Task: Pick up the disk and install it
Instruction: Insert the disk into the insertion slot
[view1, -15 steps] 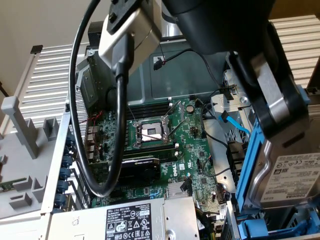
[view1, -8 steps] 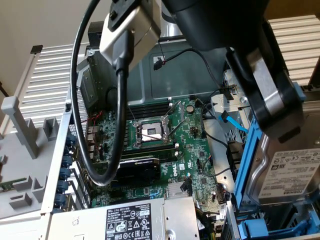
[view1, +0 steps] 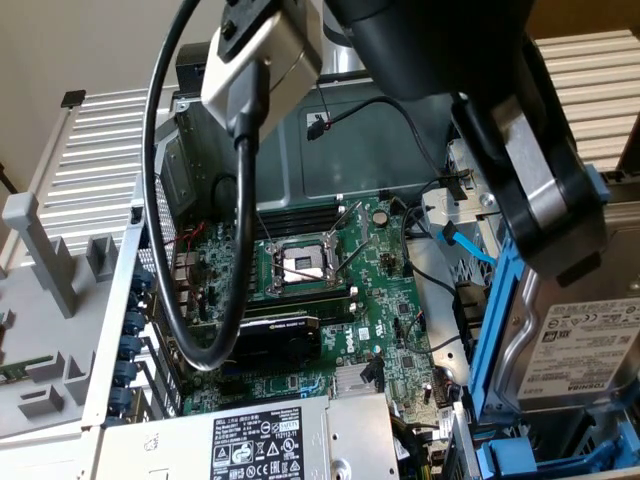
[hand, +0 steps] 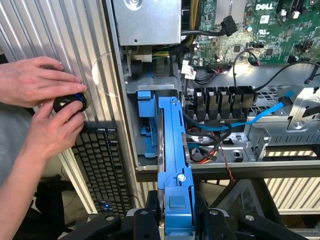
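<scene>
The two fingers (hand: 144, 223) of the gripper (hand: 175, 222) stand partway closed, one on each side of the blue carrier frame (hand: 174, 165), clamping the disk (view1: 585, 345) between them. The wrist view sees the disk edge-on, as a narrow blue strip running away from the jaws. Its far end lies over the open drive bay (hand: 150, 150) at the corner of the computer case, just beside a blue bracket (hand: 145, 107). Whether it touches the bay cannot be told.

The exterior view shows the disk's broad face instead: grey metal with a white printed label (view1: 592, 338), tilted, at the exterior view's right, with one grey finger pressed on its upper edge. Beside it, toward the exterior view's left, lies the motherboard (view1: 330, 290) with its bare CPU socket (view1: 300, 265). Near the lower edge is the silver power supply (view1: 280, 440). A black cable (view1: 190, 300) loops down from the wrist in front of the board.

The wrist view adds a light blue SATA cable (hand: 250, 122) near the bay. Outside the case, a person's two hands (hand: 40, 105) hold a black knob (hand: 69, 103) against a ribbed metal panel (hand: 65, 30), above a black keyboard (hand: 100, 165).
</scene>
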